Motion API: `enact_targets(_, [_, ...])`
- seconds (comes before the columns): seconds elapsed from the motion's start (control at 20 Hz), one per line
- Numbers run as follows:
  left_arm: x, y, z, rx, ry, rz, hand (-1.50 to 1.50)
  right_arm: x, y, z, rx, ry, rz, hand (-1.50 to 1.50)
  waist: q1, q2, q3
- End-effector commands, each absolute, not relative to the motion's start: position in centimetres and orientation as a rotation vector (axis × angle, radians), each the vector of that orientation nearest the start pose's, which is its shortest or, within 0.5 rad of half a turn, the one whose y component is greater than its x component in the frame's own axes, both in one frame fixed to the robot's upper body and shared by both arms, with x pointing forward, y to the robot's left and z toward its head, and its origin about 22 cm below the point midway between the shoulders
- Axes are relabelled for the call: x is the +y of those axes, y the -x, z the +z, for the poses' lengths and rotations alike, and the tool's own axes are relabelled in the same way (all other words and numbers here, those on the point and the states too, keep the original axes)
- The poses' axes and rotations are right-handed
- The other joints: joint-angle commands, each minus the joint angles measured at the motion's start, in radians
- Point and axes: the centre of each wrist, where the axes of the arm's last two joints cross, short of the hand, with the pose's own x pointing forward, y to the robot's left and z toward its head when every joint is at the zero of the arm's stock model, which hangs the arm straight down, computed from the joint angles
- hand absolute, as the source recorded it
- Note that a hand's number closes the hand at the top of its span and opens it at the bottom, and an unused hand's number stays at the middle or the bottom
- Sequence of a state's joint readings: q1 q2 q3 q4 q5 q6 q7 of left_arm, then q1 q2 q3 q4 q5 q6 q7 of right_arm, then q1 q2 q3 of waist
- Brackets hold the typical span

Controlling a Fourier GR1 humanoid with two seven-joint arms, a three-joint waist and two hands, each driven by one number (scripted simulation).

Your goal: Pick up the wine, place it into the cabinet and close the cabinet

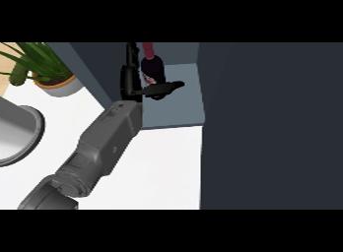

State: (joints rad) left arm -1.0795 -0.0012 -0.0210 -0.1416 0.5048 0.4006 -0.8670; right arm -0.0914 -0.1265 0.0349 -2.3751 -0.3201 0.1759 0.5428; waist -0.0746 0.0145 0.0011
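one hand beside one wine bottle

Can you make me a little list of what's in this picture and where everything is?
hand: left hand, open beside the wine bottle
bottle: inside the cabinet
cabinet: open, dark door on the right
counter: white, with a potted plant and a metal pot at the left
other hand: not in view

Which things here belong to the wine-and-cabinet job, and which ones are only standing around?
Job:
- wine bottle, beside the left hand
- open cabinet

Standing around:
- potted plant
- grey metal pot on the counter
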Motion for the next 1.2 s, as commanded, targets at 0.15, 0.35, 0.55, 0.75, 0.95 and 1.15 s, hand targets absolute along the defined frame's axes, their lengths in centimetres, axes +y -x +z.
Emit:
enact_targets(0.15, [11.9,-41.0,-0.9,-1.857,-0.09,0.279,-1.5,-21.9,-15.9,19.9,-1.912,-0.378,0.324,-1.5,0.006,-0.006,-0.002])
enact_targets(0.35, [12.2,-40.1,-2.1,-1.868,-0.081,0.292,-1.5,-21.7,-16.1,20.5,-1.904,-0.383,0.343,-1.5,0.004,-0.007,-0.003])
enact_targets(0.55, [11.8,-39.0,-3.0,-1.856,-0.065,0.292,-1.5,-22.4,-15.8,19.6,-1.902,-0.356,0.355,-1.5,0.012,-0.012,-0.002])
enact_targets(0.75, [10.1,-37.1,-3.0,-1.836,-0.02,0.273,-1.5,-22.6,-15.2,20.9,-1.9,-0.347,0.31,-1.5,0.041,-0.022,-0.002])
enact_targets(0.95, [8.7,-35.0,-3.2,-1.866,0.036,0.235,-1.5,-22.5,-14.3,20.3,-1.918,-0.294,0.306,-1.5,0.062,-0.02,-0.001])
enact_targets(1.15, [6.5,-31.3,-3.9,-1.835,0.029,0.234,-1.5,-23.6,-14.4,20.2,-1.924,-0.302,0.314,-1.5,0.057,-0.018,-0.001])
